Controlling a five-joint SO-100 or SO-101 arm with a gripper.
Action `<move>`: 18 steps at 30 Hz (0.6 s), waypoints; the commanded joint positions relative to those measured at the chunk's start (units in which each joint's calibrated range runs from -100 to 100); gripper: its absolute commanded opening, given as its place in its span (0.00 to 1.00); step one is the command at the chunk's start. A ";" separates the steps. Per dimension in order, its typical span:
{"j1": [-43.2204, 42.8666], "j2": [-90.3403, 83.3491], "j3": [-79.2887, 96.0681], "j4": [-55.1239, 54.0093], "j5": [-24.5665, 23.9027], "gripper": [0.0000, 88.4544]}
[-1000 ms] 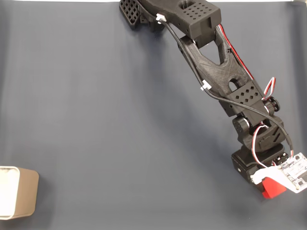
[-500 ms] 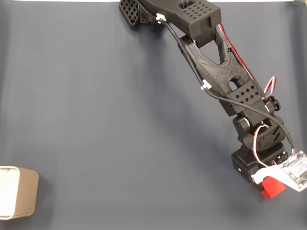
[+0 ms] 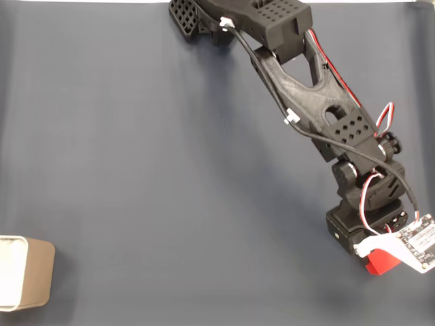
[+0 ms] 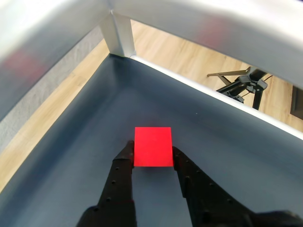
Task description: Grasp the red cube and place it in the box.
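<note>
Two black fingers [image 4: 124,163] of the gripper [image 4: 152,150] clamp the red cube [image 4: 152,146] between them. From the fixed view's center, the cube [image 3: 380,261] sits at four o'clock and the box [image 3: 37,272] at eight o'clock, well apart on the dark mat [image 3: 149,170].

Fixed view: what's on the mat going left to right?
The box at the left edge → a long stretch of bare dark mat → the arm reaching down from the top → the red cube under the wrist at lower right.
</note>
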 commanded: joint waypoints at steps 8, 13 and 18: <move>7.09 -16.00 -2.72 4.35 -1.12 0.00; 10.29 -19.56 -2.63 4.35 -1.27 0.00; 13.70 -22.24 -1.81 4.52 -1.71 0.00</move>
